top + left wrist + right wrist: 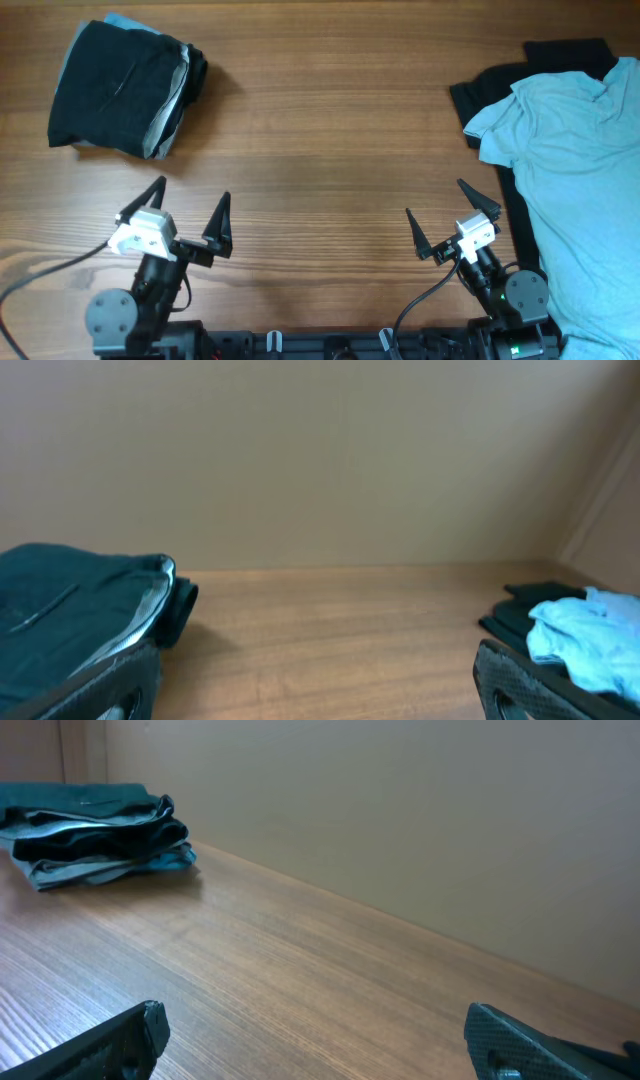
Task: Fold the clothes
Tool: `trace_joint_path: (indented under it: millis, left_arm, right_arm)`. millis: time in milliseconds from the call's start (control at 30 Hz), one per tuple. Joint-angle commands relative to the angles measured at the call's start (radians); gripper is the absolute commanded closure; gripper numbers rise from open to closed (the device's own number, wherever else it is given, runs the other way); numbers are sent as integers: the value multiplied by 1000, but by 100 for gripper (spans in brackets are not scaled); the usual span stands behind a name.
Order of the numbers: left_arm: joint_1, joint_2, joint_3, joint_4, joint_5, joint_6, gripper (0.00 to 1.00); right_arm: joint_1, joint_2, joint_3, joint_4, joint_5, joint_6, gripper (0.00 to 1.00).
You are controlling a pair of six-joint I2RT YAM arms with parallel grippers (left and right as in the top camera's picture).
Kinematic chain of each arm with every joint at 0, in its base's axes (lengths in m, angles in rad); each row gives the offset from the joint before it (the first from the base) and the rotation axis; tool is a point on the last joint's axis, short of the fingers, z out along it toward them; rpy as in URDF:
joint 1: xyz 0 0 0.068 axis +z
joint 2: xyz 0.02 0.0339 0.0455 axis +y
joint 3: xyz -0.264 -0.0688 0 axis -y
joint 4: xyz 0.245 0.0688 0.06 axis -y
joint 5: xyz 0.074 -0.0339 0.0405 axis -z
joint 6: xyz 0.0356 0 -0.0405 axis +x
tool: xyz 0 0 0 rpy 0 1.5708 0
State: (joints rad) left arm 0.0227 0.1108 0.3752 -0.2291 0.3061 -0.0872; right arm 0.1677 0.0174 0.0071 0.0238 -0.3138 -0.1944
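Observation:
A light blue T-shirt [575, 170] lies unfolded at the right edge of the table, on top of a black garment [505, 90]. It also shows at the right of the left wrist view [585, 635]. A stack of folded clothes [120, 90], black on top with grey and blue layers, sits at the far left; it shows in the left wrist view [75, 615] and the right wrist view [95, 830]. My left gripper [190, 215] is open and empty near the front edge. My right gripper [452, 218] is open and empty, just left of the blue shirt.
The wooden table [330, 140] stretches between the folded stack and the unfolded pile. A plain beige wall [320, 460] stands behind the table. Cables run from both arm bases at the front edge.

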Motion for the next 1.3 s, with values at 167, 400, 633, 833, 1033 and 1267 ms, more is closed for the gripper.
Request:
trace_joint_path:
  millis: [167,400,633,833,1033,1267]
  left_arm:
    - [7,-108,-258,235,-12,-42,0]
    - [-1,-108,-369,283,-12,-56,0]
    - [-1,-106,-369,180,-12,-55,0]
    - [-1,-104,-369,180,-12,-55,0]
    - [-1,-104,-369,180,-12,-56,0]
    - [-1,-104,-369,180,-12,-55,0]
  right_arm:
    - [2,-13,-2,5,0,10,0]
    - [2,-13,-2,5,0,11,0]
    - [2,-13,-2,5,0,10,0]
    - [2,-13,-2,5,0,10,0]
    - [2,-13,-2,5,0,10,0]
    - [2,-13,-2,5,0,10,0]
